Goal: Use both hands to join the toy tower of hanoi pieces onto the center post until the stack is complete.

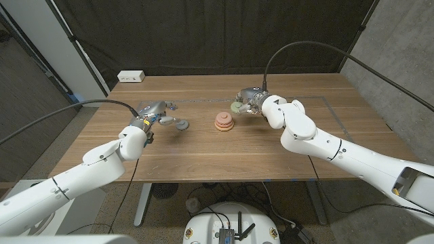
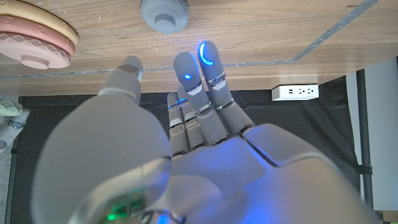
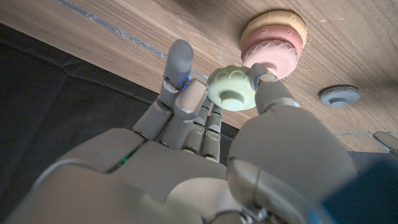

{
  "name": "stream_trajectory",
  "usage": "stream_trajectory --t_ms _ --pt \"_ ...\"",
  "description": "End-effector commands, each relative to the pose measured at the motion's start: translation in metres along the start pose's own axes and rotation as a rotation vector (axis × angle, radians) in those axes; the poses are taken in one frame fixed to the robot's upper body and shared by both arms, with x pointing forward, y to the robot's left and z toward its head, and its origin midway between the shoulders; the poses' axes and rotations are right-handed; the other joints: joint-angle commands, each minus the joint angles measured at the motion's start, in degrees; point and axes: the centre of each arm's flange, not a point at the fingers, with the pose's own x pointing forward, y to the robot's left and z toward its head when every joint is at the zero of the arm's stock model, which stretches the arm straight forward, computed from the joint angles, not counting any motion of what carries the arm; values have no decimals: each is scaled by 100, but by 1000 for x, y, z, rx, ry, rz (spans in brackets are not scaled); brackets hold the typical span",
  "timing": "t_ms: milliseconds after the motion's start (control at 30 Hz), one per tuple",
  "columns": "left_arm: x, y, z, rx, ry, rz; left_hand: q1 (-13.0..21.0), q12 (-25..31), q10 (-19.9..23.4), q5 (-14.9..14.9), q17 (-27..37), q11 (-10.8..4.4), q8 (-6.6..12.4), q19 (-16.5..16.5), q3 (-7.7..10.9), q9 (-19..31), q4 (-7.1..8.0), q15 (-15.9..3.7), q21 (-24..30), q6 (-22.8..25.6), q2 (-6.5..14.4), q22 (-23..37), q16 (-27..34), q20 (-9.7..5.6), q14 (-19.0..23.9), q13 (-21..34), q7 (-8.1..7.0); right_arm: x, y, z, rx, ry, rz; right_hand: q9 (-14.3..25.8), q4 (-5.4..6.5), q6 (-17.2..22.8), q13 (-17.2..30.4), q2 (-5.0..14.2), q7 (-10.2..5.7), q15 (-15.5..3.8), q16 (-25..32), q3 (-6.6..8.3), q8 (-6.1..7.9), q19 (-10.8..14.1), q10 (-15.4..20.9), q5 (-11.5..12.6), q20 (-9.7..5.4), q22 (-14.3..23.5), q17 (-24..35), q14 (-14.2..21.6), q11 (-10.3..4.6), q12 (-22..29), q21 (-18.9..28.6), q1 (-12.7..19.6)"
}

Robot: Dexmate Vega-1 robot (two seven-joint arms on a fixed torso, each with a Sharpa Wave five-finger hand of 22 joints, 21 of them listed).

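The stack (image 1: pixel 224 122) of tan and pink ringed discs stands at the table's middle, also seen as stack (image 2: pixel 34 40) and stack (image 3: pixel 273 40). My right hand (image 1: pixel 252 103) hovers just behind and to the right of it, pinching a pale green scalloped disc (image 3: pixel 231 90) between thumb and fingers; the green disc (image 1: pixel 237 106) is off the table. A grey-blue disc (image 1: pixel 181 124) lies on the wood left of the stack. My left hand (image 1: pixel 156 114) is beside it with its fingers (image 2: pixel 198 74) stretched out and apart, short of the grey disc (image 2: pixel 164 12).
A white power strip (image 1: pixel 131 76) sits at the table's far left corner. A thin tape line (image 1: pixel 203 99) runs across the far part of the table. A black curtain hangs behind.
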Motion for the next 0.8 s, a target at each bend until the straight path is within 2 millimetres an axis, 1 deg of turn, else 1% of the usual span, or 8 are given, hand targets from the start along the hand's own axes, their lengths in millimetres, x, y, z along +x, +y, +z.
stream_trajectory --t_ms 33,400,467,800 --pt "-3 -1 -1 0 11 4 -30 25 55 29 8 -26 -9 46 36 14 -3 -361 19 53 2 4 9 -758 59 23 -9 8 -5 13 -19 -51 7 17 117 108 30 151 -58 -5 40 155 42 28 366 25 -275 -2 20 32 -309 13 28 34" --pt "-2 0 -2 1 9 1 -30 22 63 31 7 -31 -12 46 47 16 -3 -361 21 65 -2 5 3 -757 58 28 -17 13 -9 22 -30 -74 10 16 115 114 48 150 -62 -5 46 169 39 29 378 32 -275 -2 20 32 -315 6 30 29" --pt "-1 0 -2 0 8 1 -31 22 69 31 8 -12 -13 46 49 16 -2 -361 21 66 -2 5 5 -757 61 27 -20 14 -9 24 -35 -73 9 16 115 118 53 150 -61 -5 47 172 39 29 381 33 -275 -3 20 31 -309 4 30 28" --pt "-2 -1 -3 -1 7 -3 -36 20 75 31 10 -31 -18 46 59 18 -1 -361 23 70 -2 6 2 -757 62 34 -14 18 -12 31 -39 -88 13 15 114 124 70 151 -63 -5 52 186 36 28 397 40 -275 -4 20 31 -312 -1 31 24"
